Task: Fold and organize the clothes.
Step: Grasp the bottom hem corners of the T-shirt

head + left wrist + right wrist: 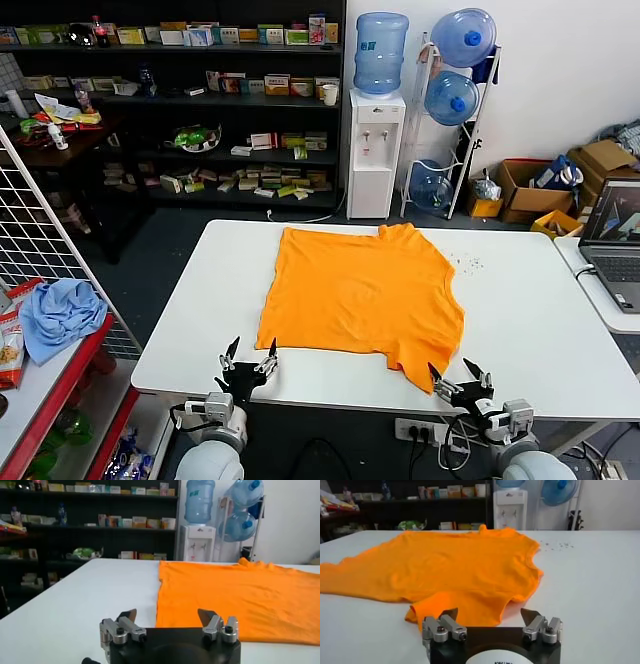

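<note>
Shirt (358,298) flat on surface (540,320), unfolded; both hands, left (250,357) at 7 o'clock, right (459,378) at 5, released—first fold needs near-edge grasps.

Laptop (615,245), water dispenser (375,150), blue cloth (62,315)

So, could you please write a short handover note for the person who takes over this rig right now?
Left end effector: open, holds nothing, at the near table edge, just short of the T-shirt's near left corner.
Right end effector: open, holds nothing, at the near edge, close to the sleeve that points toward the robot.
Orange T-shirt: spread flat on the white table, no lettering visible on the upper side. A light blue cloth lies on the red shelf to the robot's left.
Done: shirt is laid out; no fold is made yet.
Left: all the folding, then placing it neatly.
</note>
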Robot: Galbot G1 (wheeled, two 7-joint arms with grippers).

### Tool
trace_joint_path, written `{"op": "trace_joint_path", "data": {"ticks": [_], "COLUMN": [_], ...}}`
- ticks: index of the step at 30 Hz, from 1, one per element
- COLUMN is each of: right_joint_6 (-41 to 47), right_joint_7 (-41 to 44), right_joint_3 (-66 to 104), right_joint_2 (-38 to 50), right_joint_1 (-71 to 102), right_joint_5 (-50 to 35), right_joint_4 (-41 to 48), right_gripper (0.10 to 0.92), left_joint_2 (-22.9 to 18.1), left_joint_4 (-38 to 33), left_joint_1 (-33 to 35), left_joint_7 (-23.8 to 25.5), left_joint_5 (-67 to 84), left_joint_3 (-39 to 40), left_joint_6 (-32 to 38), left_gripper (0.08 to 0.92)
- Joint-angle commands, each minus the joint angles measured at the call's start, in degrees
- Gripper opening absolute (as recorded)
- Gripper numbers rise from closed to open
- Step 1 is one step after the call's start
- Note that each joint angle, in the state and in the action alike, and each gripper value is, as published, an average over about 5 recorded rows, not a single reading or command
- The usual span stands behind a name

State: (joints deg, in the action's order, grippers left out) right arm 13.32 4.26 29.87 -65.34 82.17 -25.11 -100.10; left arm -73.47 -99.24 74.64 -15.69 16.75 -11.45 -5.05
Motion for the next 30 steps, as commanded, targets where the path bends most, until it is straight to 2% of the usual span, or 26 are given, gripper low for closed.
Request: {"op": "trace_joint_path", "data": {"ticks": [1,7,14,17,19,30], "right_joint_6": [0.28,1.12,1.82,1.99,2.02,2.58], "right_joint_7": [-0.62,-1.5,-1.91,-2.09,-2.13,-2.71], "right_joint_3": [-0.56,-1.95,-2.92,-2.9,-2.83,-2.65], "right_joint_2": [-0.13,-1.01,-1.67,-1.66,-1.65,-1.67], "right_joint_1": [-1.32,-3.9,-4.99,-4.84,-4.67,-3.51], "right_joint_5": [-0.47,-1.22,-1.26,-1.34,-1.38,-2.26], "right_joint_4": [1.03,2.55,2.95,2.77,2.7,1.39], "right_gripper": [0.823,0.823,0.798,0.726,0.665,0.353], "left_joint_2": [-0.22,-0.44,-0.45,-0.57,-0.76,-1.1], "left_joint_4": [1.32,3.57,5.97,6.98,7.5,7.53], "left_joint_1": [-1.13,-4.21,-6.52,-7.43,-8.07,-8.34], "left_joint_7": [-0.95,-1.92,-2.75,-2.79,-2.88,-3.37], "left_joint_5": [1.26,1.82,3.4,4.11,4.42,4.17], "left_joint_3": [0.42,1.43,2.25,2.46,2.47,2.91], "left_joint_6": [-3.23,-9.25,-10.88,-10.79,-10.62,-9.23], "left_gripper": [0.823,0.823,0.823,0.811,0.775,0.455]}}
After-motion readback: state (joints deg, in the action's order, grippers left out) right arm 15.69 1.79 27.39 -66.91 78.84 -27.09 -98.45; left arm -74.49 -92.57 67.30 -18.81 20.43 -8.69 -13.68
